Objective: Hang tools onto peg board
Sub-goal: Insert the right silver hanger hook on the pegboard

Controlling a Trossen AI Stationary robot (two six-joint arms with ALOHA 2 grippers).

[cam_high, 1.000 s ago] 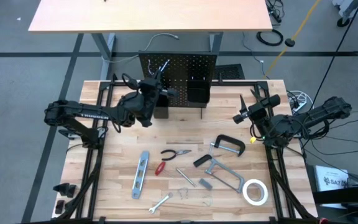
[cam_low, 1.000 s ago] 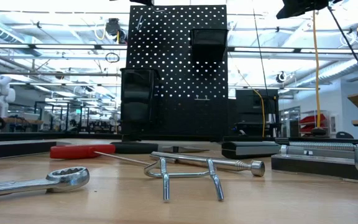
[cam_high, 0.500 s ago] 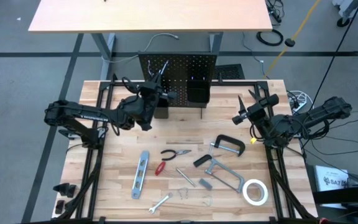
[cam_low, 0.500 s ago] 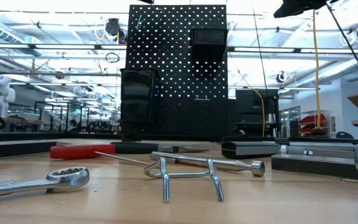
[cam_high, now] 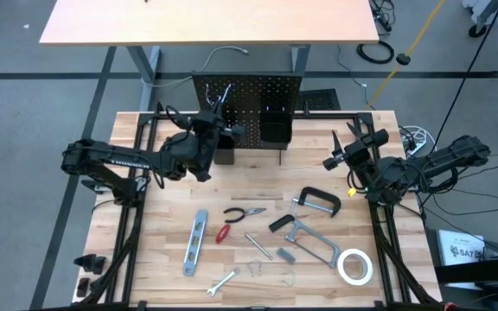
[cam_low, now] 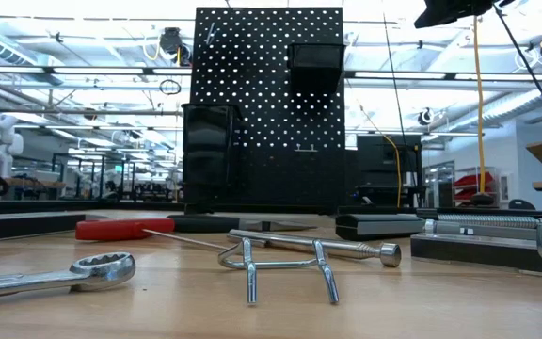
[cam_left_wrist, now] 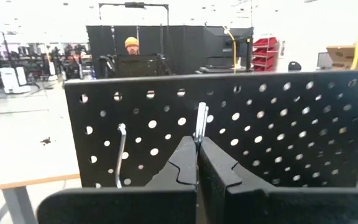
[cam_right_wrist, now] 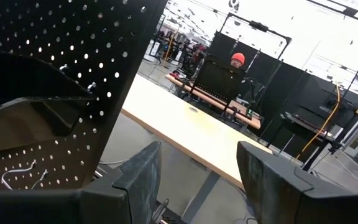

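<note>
Nearest me on the tabletop (cam_high: 162, 216), almost everything was unhung: the wrench (cam_high: 223, 281), tape roll (cam_high: 354, 266), level (cam_high: 196, 241), hacksaw, red-handled screwdriver (cam_high: 222, 233), pliers (cam_high: 244, 212) and C-clamp (cam_high: 318, 201) all lay flat. Beyond them my right gripper (cam_high: 338, 158) waited with fingers spread, empty, beside the peg board (cam_high: 249, 108). Farthest, my left gripper (cam_left_wrist: 197, 163) was pressed together on a thin silver hook (cam_left_wrist: 200, 122) at the board's face. I judged the hanging barely begun.
</note>
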